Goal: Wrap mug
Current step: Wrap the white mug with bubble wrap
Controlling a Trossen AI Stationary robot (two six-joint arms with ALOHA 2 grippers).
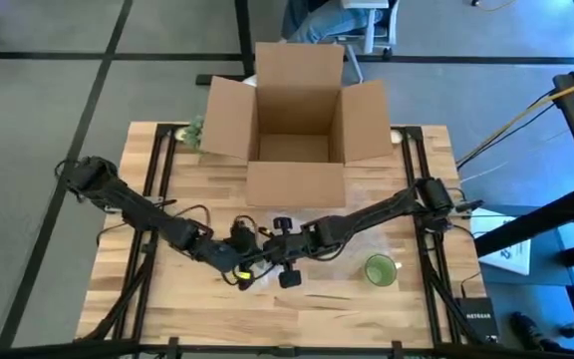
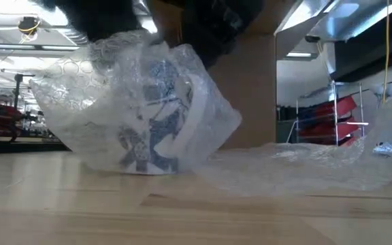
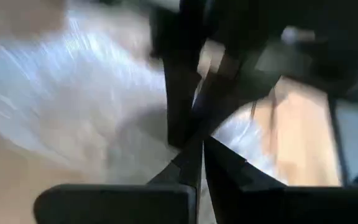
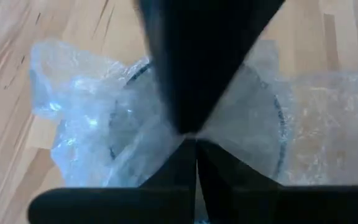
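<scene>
Even, bright overhead light on the table point(image 1: 167, 299), shadows soft and short. Down low, ceiling strip lights point(image 2: 318, 17) glare white and sparkle off the bubble wrap point(image 2: 284, 163), foreground wood soft. Left wrist view is smeared, perhaps motion blur. Right wrist view: close dark fingers point(image 4: 191, 81) out of focus.

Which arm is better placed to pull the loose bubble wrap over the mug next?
Probably the right. The loose bubble wrap trails from the mug toward the right arm's side, and the right gripper is already over the bundle.
</scene>
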